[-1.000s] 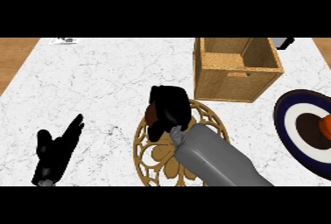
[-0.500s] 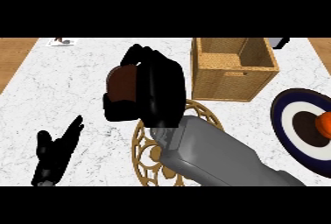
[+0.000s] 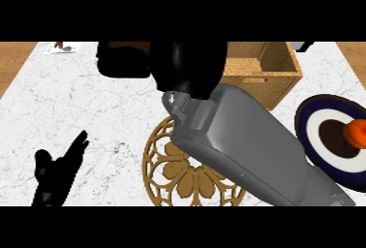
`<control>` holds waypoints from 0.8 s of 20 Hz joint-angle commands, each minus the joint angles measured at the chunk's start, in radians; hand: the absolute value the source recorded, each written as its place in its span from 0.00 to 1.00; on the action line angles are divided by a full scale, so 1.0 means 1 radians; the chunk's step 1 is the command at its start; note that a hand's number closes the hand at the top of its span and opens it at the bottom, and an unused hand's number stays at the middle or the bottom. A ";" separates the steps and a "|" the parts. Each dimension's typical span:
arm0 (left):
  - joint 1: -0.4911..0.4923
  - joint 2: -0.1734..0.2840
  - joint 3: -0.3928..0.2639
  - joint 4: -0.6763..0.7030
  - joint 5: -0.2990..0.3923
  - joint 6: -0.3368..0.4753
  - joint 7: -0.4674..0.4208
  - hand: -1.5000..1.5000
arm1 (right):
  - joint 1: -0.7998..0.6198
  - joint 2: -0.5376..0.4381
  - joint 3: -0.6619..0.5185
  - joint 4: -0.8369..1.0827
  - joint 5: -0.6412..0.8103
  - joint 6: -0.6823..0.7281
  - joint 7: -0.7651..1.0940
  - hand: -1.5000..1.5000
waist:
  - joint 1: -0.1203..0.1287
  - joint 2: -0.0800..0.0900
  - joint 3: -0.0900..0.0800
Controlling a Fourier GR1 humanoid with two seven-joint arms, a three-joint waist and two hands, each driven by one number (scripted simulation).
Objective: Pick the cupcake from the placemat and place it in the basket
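Note:
My right hand [image 3: 187, 63] is lifted high above the counter, close to the view, with its fingers curled round the cupcake [image 3: 134, 46]. Only a brown sliver of the cupcake shows near the view's top edge; the rest is hidden by the fingers. The hand hangs left of the wooden basket [image 3: 275, 76], which stands at the back right. Below the grey forearm lies the round tan openwork placemat [image 3: 172, 172], with nothing visible on it. My left hand [image 3: 57, 172] rests open at the lower left, fingers up.
A navy and white round plate [image 3: 325, 116] lies at the right edge with an orange thing [image 3: 358, 134] on it. A small card-like item [image 3: 63, 47] lies at the back left. White marble counter [image 3: 79, 106] spreads to the left.
My right hand has risen further with the cupcake and moved right, toward the basket, filling more of the view. The left hand has not moved.

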 commanded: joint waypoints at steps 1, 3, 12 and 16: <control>-0.010 -0.016 -0.006 0.089 0.002 0.000 0.058 0.50 | -0.101 0.008 -0.103 0.085 0.018 0.032 0.132 1.00 | 0.000 0.016 -0.013; 0.033 -0.023 -0.015 0.034 -0.010 0.021 0.061 0.50 | -0.114 -0.026 -0.164 0.078 -0.005 0.104 0.120 1.00 | 0.000 0.012 -0.011; 0.008 -0.012 0.009 0.077 -0.006 -0.013 0.051 0.50 | -0.089 -0.097 -0.269 0.227 -0.041 0.124 -0.057 1.00 | 0.004 0.019 -0.012; 0.016 -0.003 0.012 0.079 -0.003 -0.038 0.048 0.50 | -0.015 -0.106 -0.297 0.263 -0.061 0.060 -0.175 1.00 | 0.007 0.020 -0.011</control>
